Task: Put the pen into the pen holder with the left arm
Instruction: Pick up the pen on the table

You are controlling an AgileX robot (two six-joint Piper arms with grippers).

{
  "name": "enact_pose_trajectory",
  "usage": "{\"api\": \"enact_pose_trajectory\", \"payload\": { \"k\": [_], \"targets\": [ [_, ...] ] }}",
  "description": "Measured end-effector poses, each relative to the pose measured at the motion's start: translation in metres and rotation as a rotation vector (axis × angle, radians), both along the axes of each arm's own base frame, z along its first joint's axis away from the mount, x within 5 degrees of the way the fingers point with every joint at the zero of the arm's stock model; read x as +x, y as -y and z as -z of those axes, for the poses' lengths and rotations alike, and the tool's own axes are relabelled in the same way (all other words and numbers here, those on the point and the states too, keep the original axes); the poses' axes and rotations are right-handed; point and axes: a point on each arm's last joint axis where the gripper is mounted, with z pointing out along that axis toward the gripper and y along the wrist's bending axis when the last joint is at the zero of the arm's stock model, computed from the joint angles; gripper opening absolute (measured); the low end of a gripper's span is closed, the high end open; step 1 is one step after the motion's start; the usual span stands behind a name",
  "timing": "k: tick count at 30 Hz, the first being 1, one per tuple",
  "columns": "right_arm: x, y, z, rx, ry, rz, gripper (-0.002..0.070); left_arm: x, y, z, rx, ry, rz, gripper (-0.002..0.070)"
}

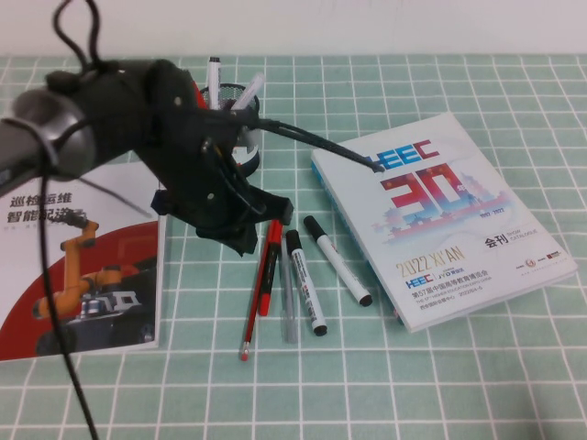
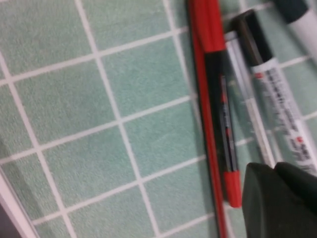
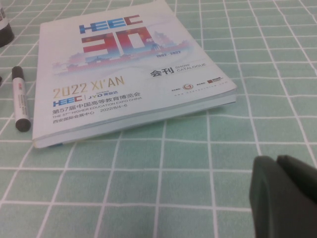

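- The pen (image 1: 257,293), a very thin long red pencil-like stick with a pale end, lay flat on the green gridded mat just below the left gripper (image 1: 240,234), touching a shorter, thicker red-and-black pen (image 1: 271,266).
- The left gripper's black fingers were together, holding nothing; descending that way would likely push the pens aside.
- The black wire-mesh pen holder (image 1: 243,101) stood behind the gripper, already crowded with markers.
- The right gripper (image 3: 285,196), near a white catalogue (image 3: 124,64), looked closed and empty.
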Motion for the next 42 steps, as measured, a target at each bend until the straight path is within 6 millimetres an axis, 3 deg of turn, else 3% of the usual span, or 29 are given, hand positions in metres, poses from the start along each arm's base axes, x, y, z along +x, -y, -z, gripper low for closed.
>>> {"api": "enact_pose_trajectory", "payload": {
  "k": [7, 14, 21, 30, 42],
  "targets": [
    [0.0, 0.0, 0.0, 0.0, 0.0, 0.0, -0.002, 0.006, 0.005, 0.022, 0.059, -0.057, 0.019, 0.0],
    [0.0, 0.0, 0.0, 0.0, 0.0, 0.0, -0.002, -0.006, 0.022, 0.024, 0.119, -0.037, 0.079, 0.0],
    [0.0, 0.0, 0.0, 0.002, 0.0, 0.0, -0.002, -0.005, 0.023, 0.026, 0.154, -0.008, 0.097, 0.0002],
    [0.0, 0.0, 0.0, 0.002, 0.0, 0.0, -0.002, -0.003, 0.024, 0.032, 0.159, -0.008, 0.103, 0.019],
    [0.0, 0.0, 0.0, 0.002, 0.0, 0.0, -0.002, 0.003, 0.027, 0.05, 0.162, -0.032, 0.045, 0.0214]
  ]
}}
